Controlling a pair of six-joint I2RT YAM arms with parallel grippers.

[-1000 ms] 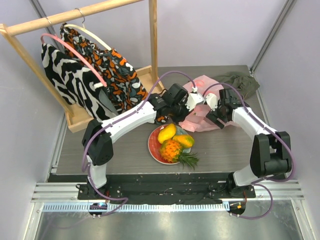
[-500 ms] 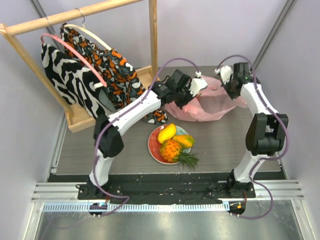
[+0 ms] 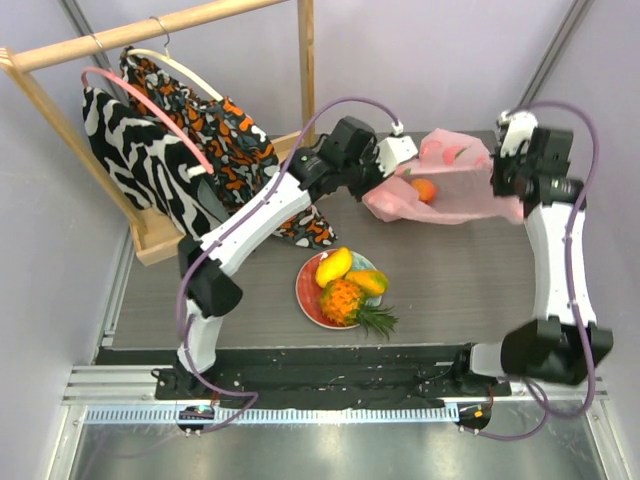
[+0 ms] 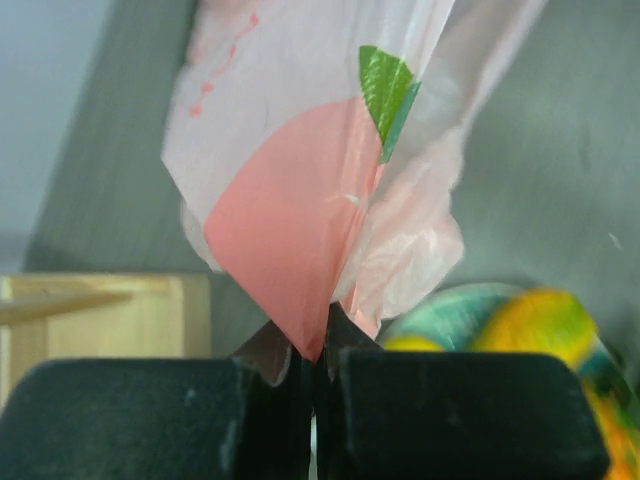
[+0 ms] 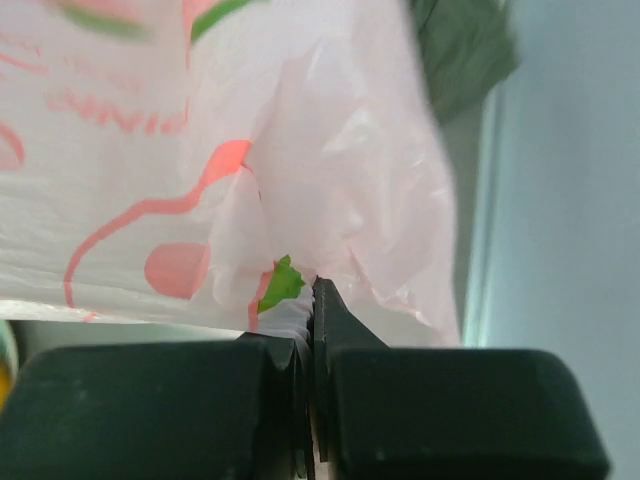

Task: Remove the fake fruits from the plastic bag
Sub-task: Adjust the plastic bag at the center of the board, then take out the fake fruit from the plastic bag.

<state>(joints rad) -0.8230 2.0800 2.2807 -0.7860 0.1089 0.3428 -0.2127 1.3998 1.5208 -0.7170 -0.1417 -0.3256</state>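
Since the earlier frame, the bag was raised and stretched across the upper right of the frame. Its ends were found pinched by the left gripper and right gripper, both clamped on plastic. One orange fruit was seen inside; other fruits were noted on the plate, centre.

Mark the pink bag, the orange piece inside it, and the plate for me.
plastic bag (image 3: 465, 190), top view, stretched pink side.
orange piece (image 3: 424, 189), top view, its middle, showing through the bag.
plate (image 3: 302, 285), top view, bare left rim.
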